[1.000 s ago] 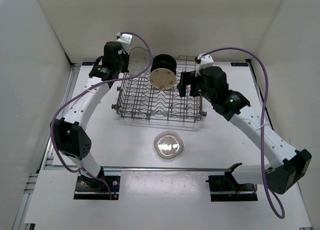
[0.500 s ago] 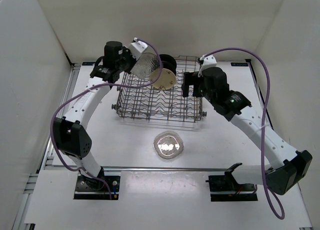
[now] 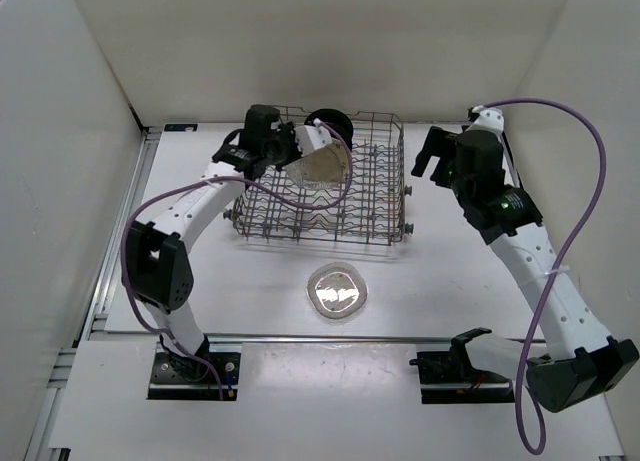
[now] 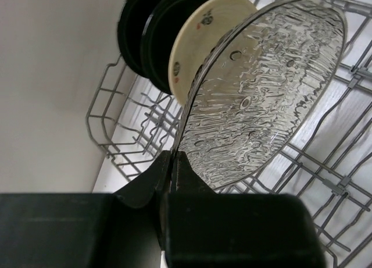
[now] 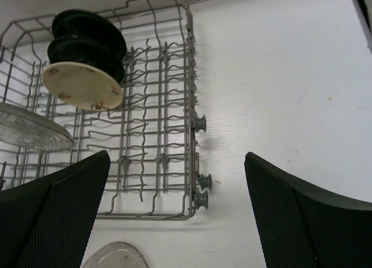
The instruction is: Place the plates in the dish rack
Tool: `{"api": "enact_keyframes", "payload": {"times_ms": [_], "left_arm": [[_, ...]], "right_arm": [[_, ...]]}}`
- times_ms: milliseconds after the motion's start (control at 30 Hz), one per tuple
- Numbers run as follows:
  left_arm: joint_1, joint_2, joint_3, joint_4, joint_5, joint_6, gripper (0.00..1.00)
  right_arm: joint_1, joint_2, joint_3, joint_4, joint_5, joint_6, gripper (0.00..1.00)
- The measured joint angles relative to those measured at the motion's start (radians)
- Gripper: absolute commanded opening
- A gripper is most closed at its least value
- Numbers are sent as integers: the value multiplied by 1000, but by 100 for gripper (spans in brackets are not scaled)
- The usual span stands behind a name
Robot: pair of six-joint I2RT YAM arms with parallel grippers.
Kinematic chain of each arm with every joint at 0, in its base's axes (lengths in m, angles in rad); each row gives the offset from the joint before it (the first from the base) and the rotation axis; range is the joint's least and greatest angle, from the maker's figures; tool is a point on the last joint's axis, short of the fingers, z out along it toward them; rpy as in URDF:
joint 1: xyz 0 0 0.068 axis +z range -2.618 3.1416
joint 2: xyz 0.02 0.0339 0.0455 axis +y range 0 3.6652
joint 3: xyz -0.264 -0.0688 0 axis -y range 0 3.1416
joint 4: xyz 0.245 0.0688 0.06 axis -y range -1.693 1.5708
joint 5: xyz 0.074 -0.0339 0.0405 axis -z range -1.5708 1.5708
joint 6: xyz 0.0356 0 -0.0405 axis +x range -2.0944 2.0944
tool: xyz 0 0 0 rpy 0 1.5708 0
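Note:
My left gripper [image 3: 292, 147] is shut on the rim of a clear textured plate [image 3: 322, 161] and holds it tilted over the back of the grey wire dish rack [image 3: 372, 213]. In the left wrist view the clear plate [image 4: 261, 93] stands just in front of the cream spotted plate [image 4: 197, 41], which stands upright in front of two black plates [image 4: 145, 35]. My right gripper [image 3: 432, 157] is open and empty to the right of the rack. A second clear plate [image 3: 337, 290] lies flat on the table in front of the rack.
White walls close in the table at the left, back and right. The rack [image 5: 174, 134] has small wheels [image 5: 199, 124] on its right side. The arm bases stand at the near edge.
My left gripper has carried the clear plate to the right, from the rack's back left corner to over the rack beside the cream plate. My right arm has drawn back to the right.

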Motion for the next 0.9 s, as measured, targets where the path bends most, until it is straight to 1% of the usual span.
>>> {"api": "enact_keyframes", "payload": {"times_ms": [200, 500, 733, 900], "left_arm": [[-45, 95, 1, 32, -76, 42, 10], [-51, 172, 20, 139, -186, 72, 10], [-52, 182, 75, 209, -200, 79, 10], [-53, 183, 80, 229, -196, 80, 10]], "right_arm": [[-17, -22, -3, -11, 14, 12, 99], [-17, -26, -24, -15, 32, 0, 99], [-19, -28, -36, -14, 45, -15, 99], [-31, -28, -36, -14, 54, -16, 99]]}}
